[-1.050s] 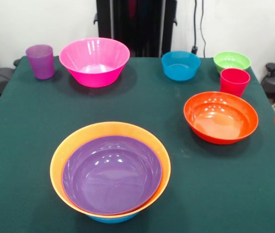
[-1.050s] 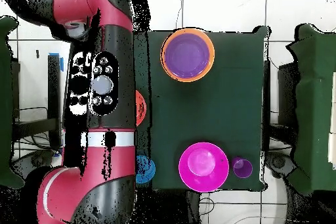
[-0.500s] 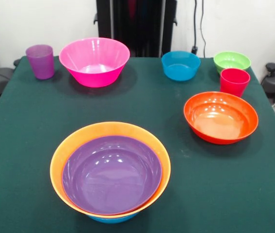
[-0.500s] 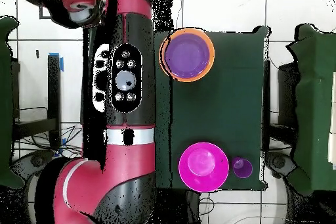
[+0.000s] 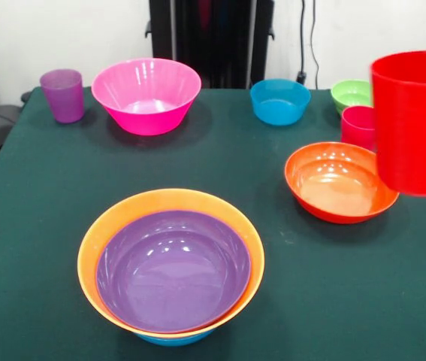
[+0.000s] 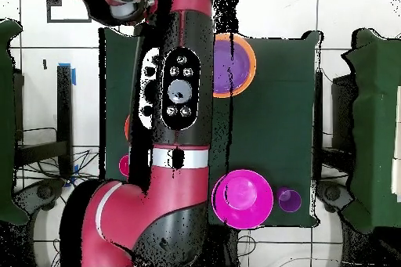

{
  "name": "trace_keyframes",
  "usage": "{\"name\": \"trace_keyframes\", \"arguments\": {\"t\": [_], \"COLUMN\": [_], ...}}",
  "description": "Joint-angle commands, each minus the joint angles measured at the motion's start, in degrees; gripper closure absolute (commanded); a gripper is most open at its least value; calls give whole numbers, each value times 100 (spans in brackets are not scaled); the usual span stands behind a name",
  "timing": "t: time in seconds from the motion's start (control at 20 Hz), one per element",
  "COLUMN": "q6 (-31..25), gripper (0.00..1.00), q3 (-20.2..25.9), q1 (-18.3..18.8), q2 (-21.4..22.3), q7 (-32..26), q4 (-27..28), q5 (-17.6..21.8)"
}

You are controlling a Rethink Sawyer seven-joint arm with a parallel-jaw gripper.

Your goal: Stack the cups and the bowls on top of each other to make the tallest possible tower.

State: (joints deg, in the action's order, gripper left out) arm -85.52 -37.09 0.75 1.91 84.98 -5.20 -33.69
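**Tower's barely started, most pieces still scattered**

So here's where you're at: the tower (image 5: 170,263) is only a purple bowl (image 5: 173,269) nested in a red bowl in an orange bowl (image 5: 107,226), with a sliver of a blue one peeking out underneath, sitting at the near end of the table (image 5: 40,195). That's the only stacking done, and it's wide rather than tall.

Everything else still needs to go on. The pink bowl (image 5: 146,94) and purple cup (image 5: 62,95) sit at the far side, the small blue bowl (image 5: 279,101) and green bowl (image 5: 354,93) are further along that edge, and the red cup (image 5: 358,125) stands just behind the red-orange bowl (image 5: 336,182).

In the front view, the big red cylinder (image 5: 414,120) at the right edge is a cup held by the arm, hanging over that red-orange bowl. From overhead the arm (image 6: 182,115) stretches lengthwise across the table, covering one side of it. The gripper is closed on that big red cup.
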Motion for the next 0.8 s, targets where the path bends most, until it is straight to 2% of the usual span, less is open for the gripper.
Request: {"name": "trace_keyframes", "arguments": {"t": [0.05,0.35,0.8], "q6": [-422,-367,-376], "gripper": [100,100,100], "q3": [113,183,103], "q1": [243,371,568], "q2": [-291,-248,-281], "q7": [-2390,-2643,-2991], "q4": [-42,-107,-50], "q5": [36,127,34]}}
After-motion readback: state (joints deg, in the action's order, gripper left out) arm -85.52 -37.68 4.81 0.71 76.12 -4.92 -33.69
